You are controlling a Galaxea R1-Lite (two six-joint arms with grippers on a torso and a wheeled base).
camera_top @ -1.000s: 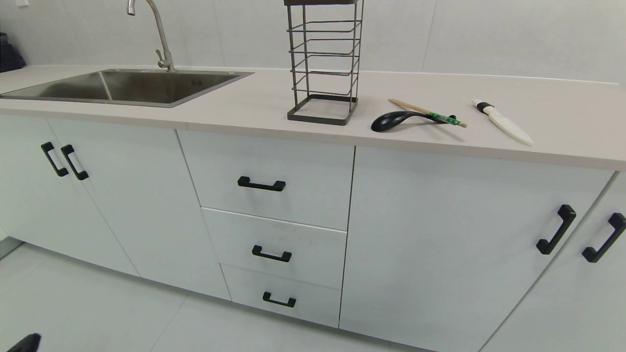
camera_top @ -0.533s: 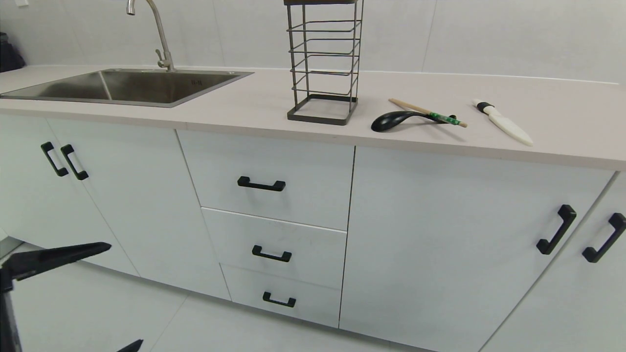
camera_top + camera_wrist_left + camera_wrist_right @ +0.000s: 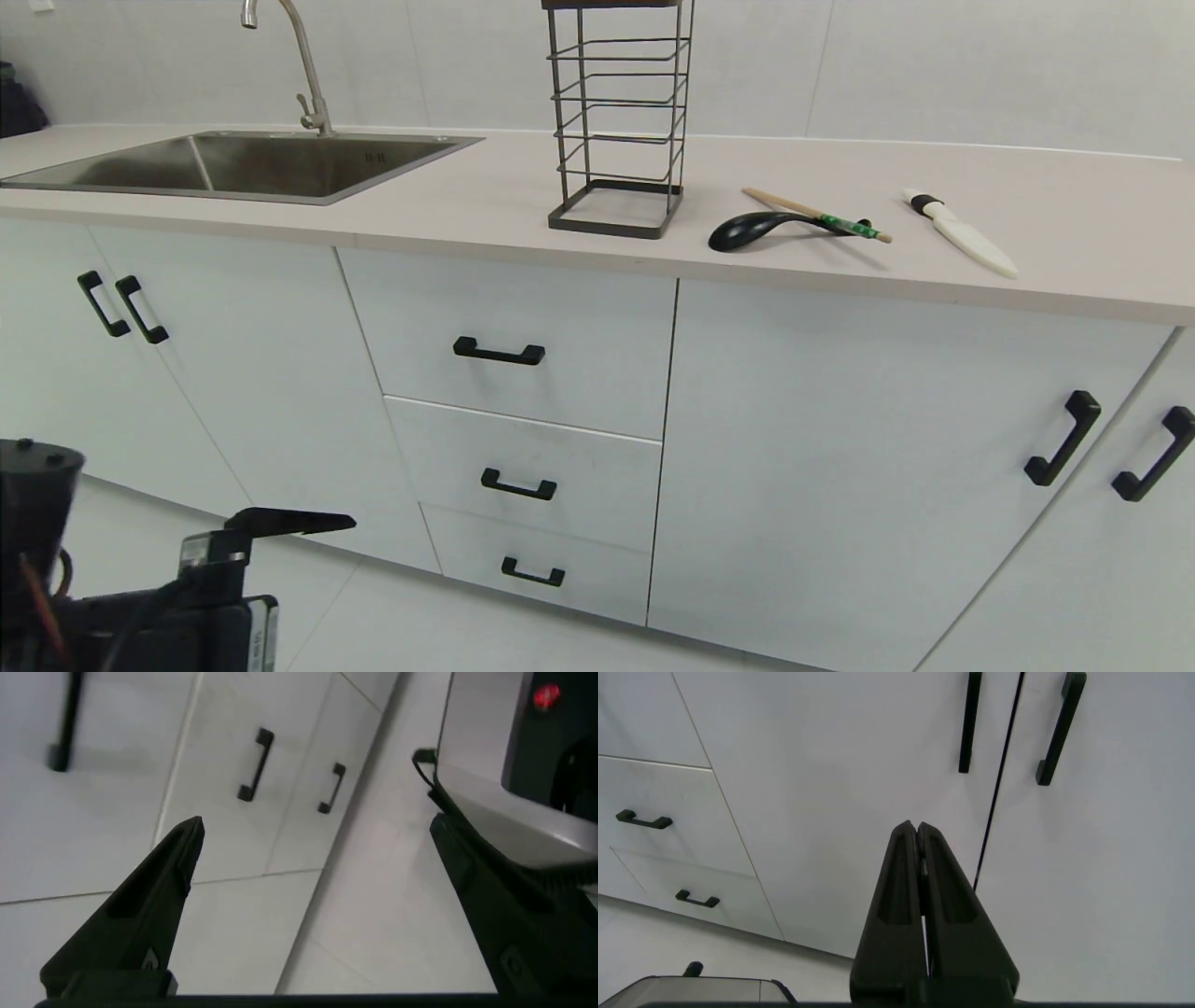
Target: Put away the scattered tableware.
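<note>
Countertop [image 3: 467, 205], one spoon [image 3: 747, 230], perhaps two chopsticks [image 3: 814, 215]

R gripper [image 3: 918, 827] fingers pressed together, facing cabinet doors [image 3: 831, 765] w/ black handles [image 3: 970, 723].

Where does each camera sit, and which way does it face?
Head view: on the head, looking down at countertop, black spoon, drawers; left arm lower left.
Left wrist view: left wrist, facing cabinet doors past open fingers.
Right wrist view: right wrist, facing door handles past shut fingers.
Shared: head and right wrist views show drawer handles.
</note>
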